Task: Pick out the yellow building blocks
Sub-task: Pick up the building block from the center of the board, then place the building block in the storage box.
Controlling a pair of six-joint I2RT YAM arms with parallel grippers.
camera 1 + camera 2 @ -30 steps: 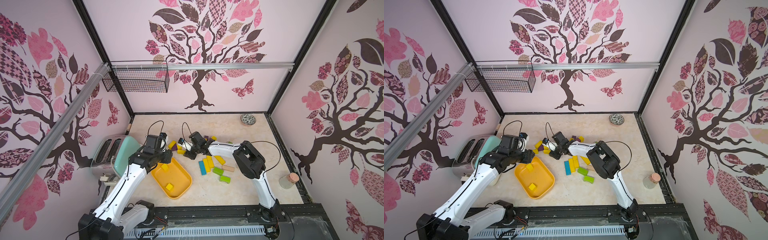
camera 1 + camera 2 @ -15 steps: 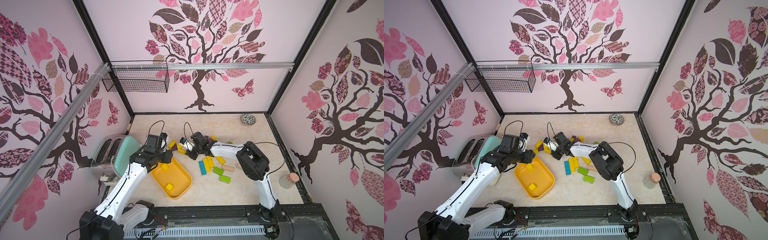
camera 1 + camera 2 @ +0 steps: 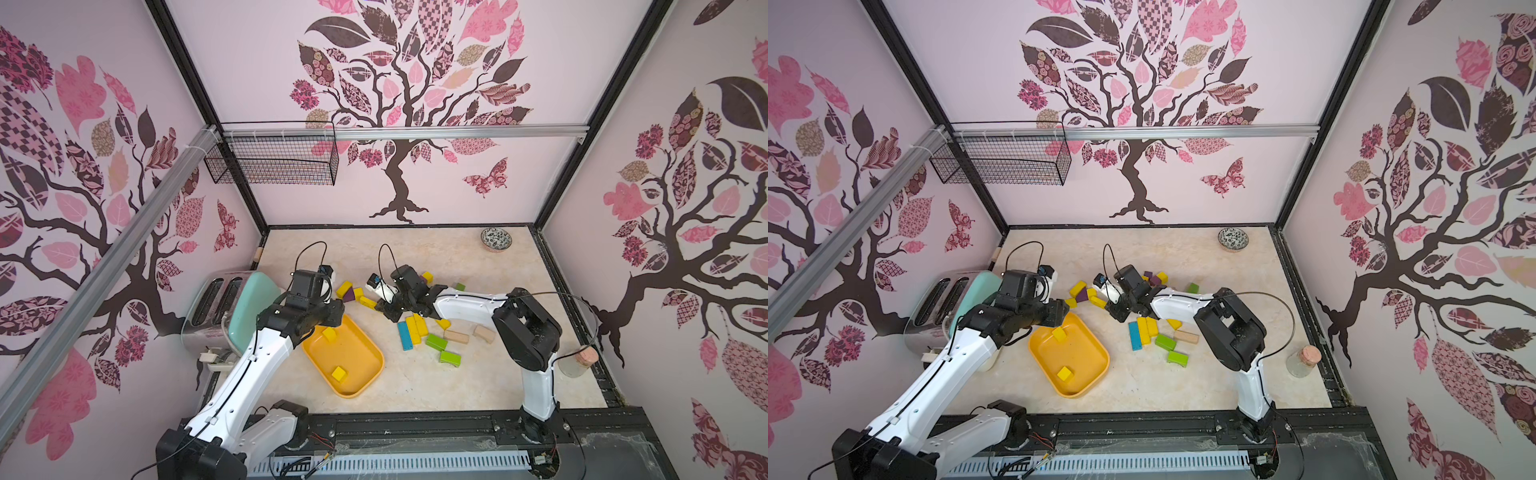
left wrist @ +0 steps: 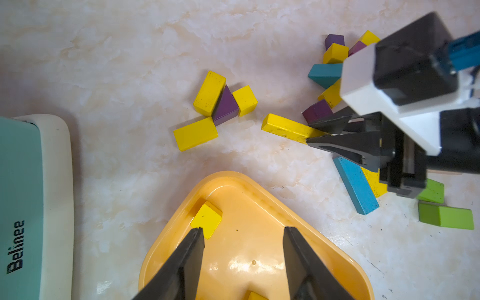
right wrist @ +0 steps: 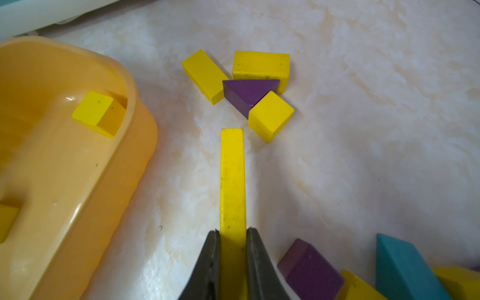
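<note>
Left of centre in both top views, my orange-yellow tray (image 3: 1088,365) held just two yellow cubes (image 3: 1064,373), and my left claw (image 4: 241,231) hung open and empty above it. Further right, three yellow blocks (image 3: 1077,288) hugged a purple wedge (image 3: 1082,296). Right again, my right claw (image 5: 233,233) was clamped on a long yellow bar (image 5: 232,176), and more yellow bars (image 3: 1147,328) waited beside a blue bar (image 3: 1134,336). Early days, I judged.

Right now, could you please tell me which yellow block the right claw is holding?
The long thin yellow bar, pinched at one end by the right claw; the short yellow blocks beside the purple triangle lie loose.
</note>
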